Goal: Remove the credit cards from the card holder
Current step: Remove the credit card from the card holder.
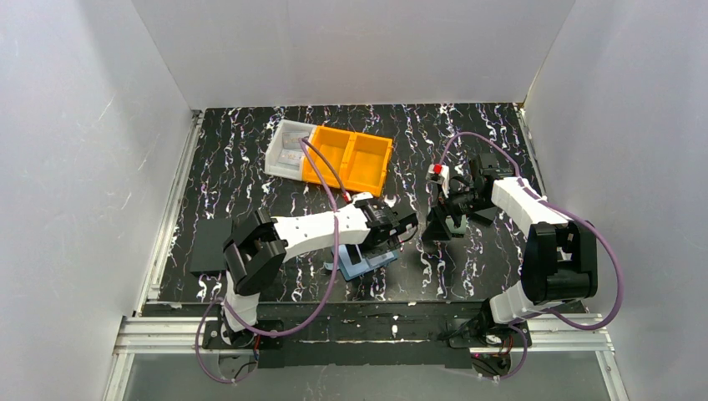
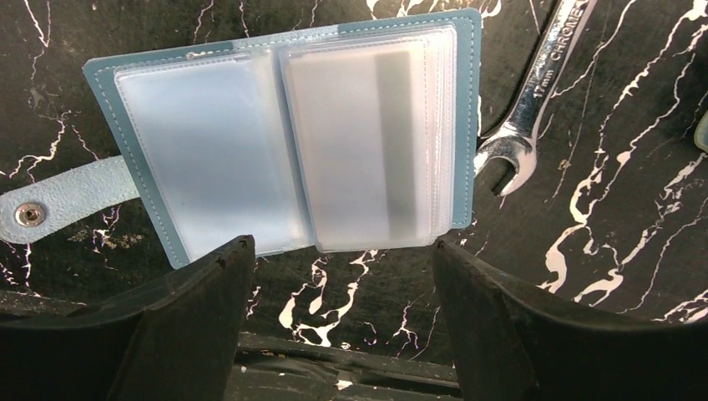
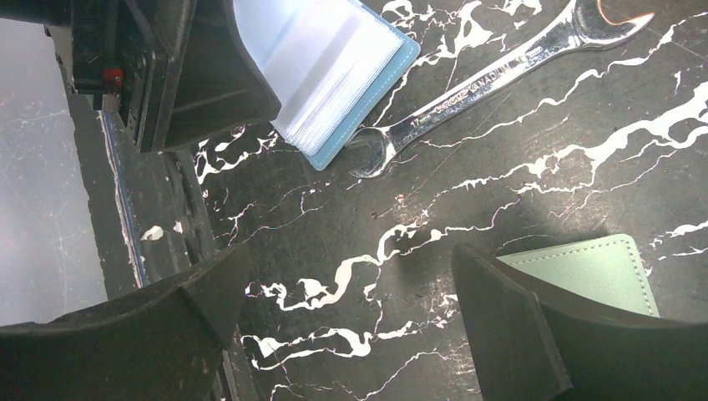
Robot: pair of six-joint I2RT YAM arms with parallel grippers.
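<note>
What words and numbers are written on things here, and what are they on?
"17mm": on the wrench, near its open end.
"CHROME VANADIUM": along the wrench's handle, clearest in the right wrist view.
Card inside the blue card holder: any print is too blurred to read.

Ahead of the left jaws: holder (image 2: 284,138) in matt, finely grained blue leatherette, stitched along the edge; pockets (image 2: 204,150) of clear, glossy, slightly cloudy plastic; dull metal snap (image 2: 31,215). Right of them, spanner (image 2: 534,92) in bright polished metal. Beside the right jaws, wallet (image 3: 597,271) in smooth matt pale-green leatherette. Worktop (image 2: 626,209) smooth black, white-veined like marble. Jaws themselves matt black plastic.
</note>
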